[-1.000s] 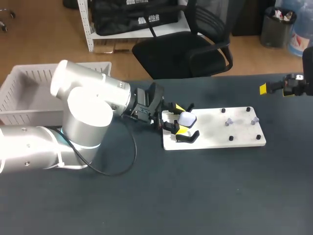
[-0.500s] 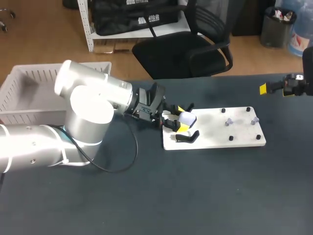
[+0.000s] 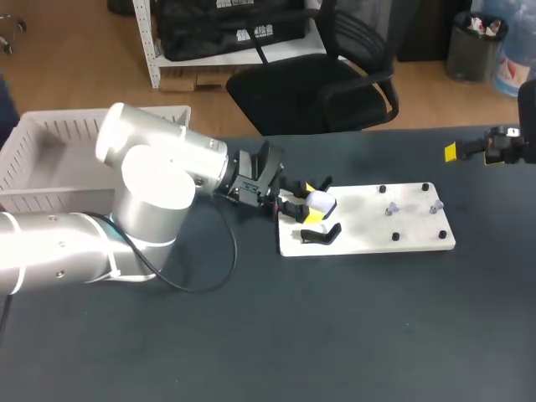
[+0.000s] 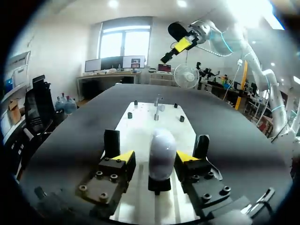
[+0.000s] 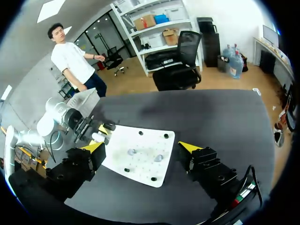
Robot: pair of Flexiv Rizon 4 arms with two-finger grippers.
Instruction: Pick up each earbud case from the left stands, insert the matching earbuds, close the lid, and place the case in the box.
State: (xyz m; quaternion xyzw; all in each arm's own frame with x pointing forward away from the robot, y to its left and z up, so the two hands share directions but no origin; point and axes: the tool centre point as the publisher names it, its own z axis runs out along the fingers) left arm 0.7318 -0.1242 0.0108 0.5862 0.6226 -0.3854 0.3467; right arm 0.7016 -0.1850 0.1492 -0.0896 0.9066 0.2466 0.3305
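Observation:
A white earbud case (image 3: 322, 201) (image 4: 162, 149) stands upright on a black stand at the left end of the white plate (image 3: 368, 228) (image 4: 140, 123). My left gripper (image 3: 311, 203) (image 4: 154, 158) straddles it with a yellow-tipped finger on each side. One finger is close against the case and a narrow gap shows at the other, so it is still closing. Two small earbuds (image 3: 390, 208) (image 3: 436, 205) (image 5: 132, 152) sit among black pegs on the plate's right half. My right gripper (image 3: 481, 152) (image 5: 140, 147) hangs wide open above the table's far right, holding nothing.
A white slatted box (image 3: 50, 159) sits at the table's back left, behind my left arm. A second black stand (image 3: 322, 235) sits on the plate just in front of the case. Dark table surface lies bare in front of the plate.
The left gripper's fingers have drawn in from wide apart to close beside the case. The right arm has not moved.

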